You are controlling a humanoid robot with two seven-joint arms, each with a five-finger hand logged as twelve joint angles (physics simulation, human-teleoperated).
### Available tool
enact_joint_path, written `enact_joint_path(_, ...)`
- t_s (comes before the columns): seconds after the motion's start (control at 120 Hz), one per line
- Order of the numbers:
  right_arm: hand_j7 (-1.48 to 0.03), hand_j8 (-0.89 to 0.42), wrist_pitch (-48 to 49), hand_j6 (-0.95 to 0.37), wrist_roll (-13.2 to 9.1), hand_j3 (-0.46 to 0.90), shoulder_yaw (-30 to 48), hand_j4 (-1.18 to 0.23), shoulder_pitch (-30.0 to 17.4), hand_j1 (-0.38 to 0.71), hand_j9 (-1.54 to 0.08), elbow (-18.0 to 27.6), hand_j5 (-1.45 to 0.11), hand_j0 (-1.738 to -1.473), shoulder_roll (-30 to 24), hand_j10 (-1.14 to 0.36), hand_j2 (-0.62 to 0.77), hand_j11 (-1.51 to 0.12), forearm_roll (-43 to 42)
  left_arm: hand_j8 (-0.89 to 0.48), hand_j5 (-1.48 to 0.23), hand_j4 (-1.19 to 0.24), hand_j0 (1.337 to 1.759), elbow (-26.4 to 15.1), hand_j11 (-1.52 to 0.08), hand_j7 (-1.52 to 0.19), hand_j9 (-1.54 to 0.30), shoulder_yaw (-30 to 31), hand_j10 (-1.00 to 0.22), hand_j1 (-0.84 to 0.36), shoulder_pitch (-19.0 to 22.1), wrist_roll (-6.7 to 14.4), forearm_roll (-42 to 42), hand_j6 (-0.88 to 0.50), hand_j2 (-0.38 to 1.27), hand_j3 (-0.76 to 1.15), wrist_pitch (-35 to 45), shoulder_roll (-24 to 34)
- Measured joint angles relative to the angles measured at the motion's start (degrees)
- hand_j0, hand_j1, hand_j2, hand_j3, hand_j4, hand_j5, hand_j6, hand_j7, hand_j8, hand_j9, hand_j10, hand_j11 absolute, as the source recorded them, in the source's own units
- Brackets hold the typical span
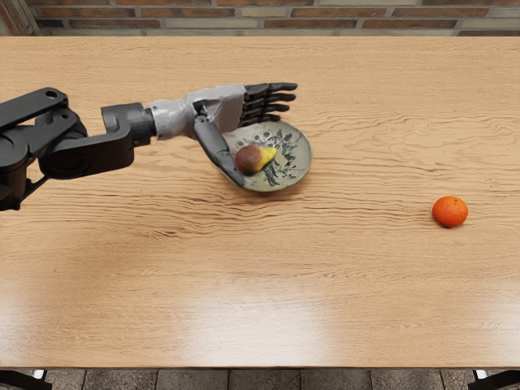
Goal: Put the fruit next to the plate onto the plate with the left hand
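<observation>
A patterned greenish plate (294, 154) lies on the wooden table a little behind the centre. On it rests a brown and yellow fruit (253, 158), near the plate's left side. My left hand (248, 122) hovers over the plate's upper left rim, its arm coming in from the left edge. The four dark fingers (272, 99) stretch out straight to the right above the plate, and the thumb (218, 150) reaches down beside the fruit. The hand is open and nothing is held. An orange fruit (449, 211) sits alone far to the right on the table.
The wooden table (260, 284) fills the view, with a brick wall (260, 16) behind its far edge. Bare wood stretches between the plate and the orange fruit and along the front.
</observation>
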Motion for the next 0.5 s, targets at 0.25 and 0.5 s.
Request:
enact_joint_path(0.25,-0.04,-0.03,0.0,-0.03,0.0,0.0,0.0,-0.03,0.0,-0.31,-0.04,-0.02,-0.04,-1.658,0.0,-0.03,-0.01,-0.04,0.0,-0.01,-0.01,-0.01,1.658,-0.77,-0.01,-0.01,-0.01,0.16,0.0,0.35,2.69,0.12,-0.06,-0.01,0.0,0.0,-0.13,4.15)
enact_joint_path(0.5,-0.04,-0.03,0.0,-0.03,-0.01,0.0,0.0,-0.03,0.0,-0.31,-0.04,0.02,-0.04,-1.658,0.0,-0.03,-0.01,-0.04,0.0,0.0,0.0,0.0,1.658,-6.37,0.0,0.0,0.0,0.3,0.0,0.35,5.63,2.76,-0.07,0.0,0.0,0.0,-0.14,10.53)
